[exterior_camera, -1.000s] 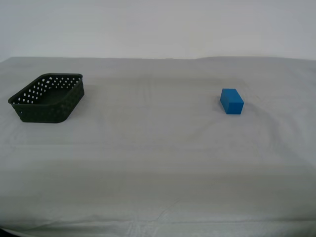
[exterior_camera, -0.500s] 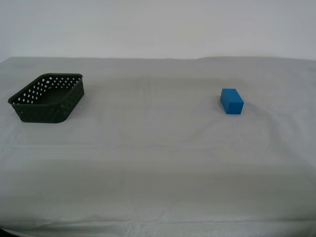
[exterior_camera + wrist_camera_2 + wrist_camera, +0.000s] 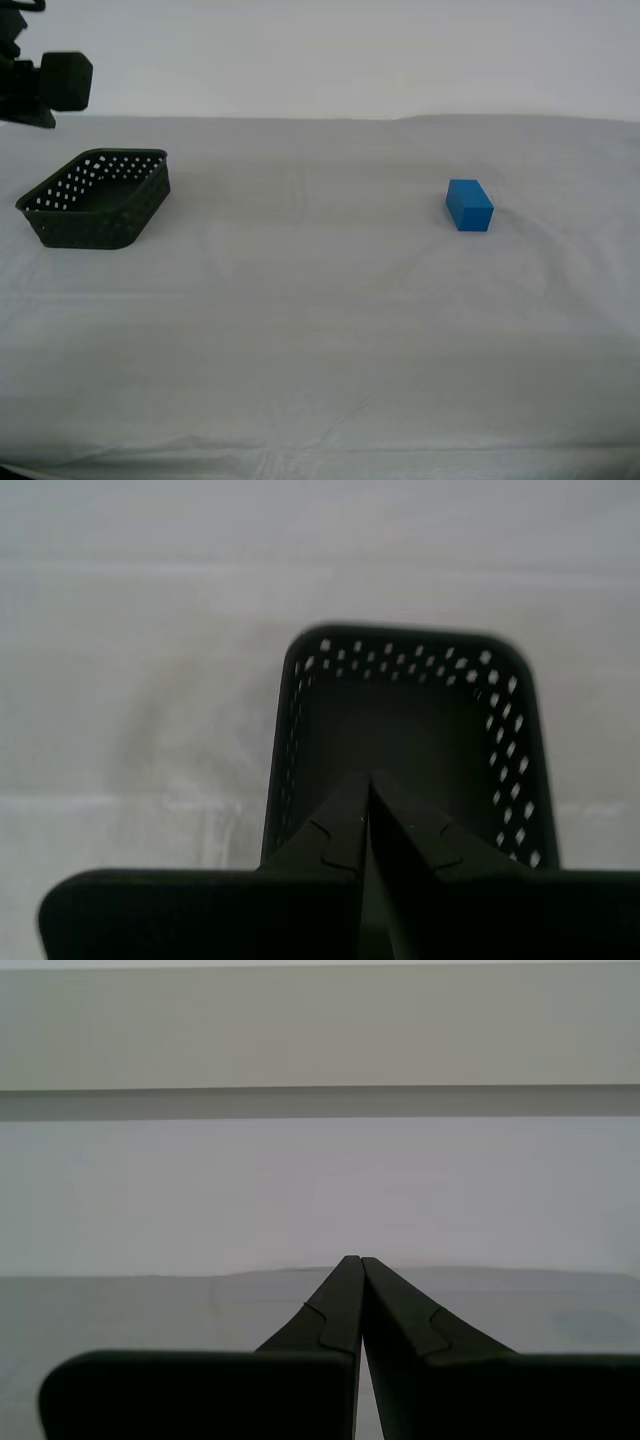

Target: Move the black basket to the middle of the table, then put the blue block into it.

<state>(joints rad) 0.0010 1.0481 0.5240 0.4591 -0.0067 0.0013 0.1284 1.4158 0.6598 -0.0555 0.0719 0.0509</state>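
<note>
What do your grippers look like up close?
My second gripper is black all over, with two long flat fingers that narrow to a point like a beak. Each finger has a small step-shaped notch on its side, and they grow out of a wide, dark, rounded bar. My first gripper looks just the same. I see no stickers, writing or cables on either one.

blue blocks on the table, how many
1. The blue block lies on the table toward the exterior view's right, far from the black basket. The basket holds no block.
</note>
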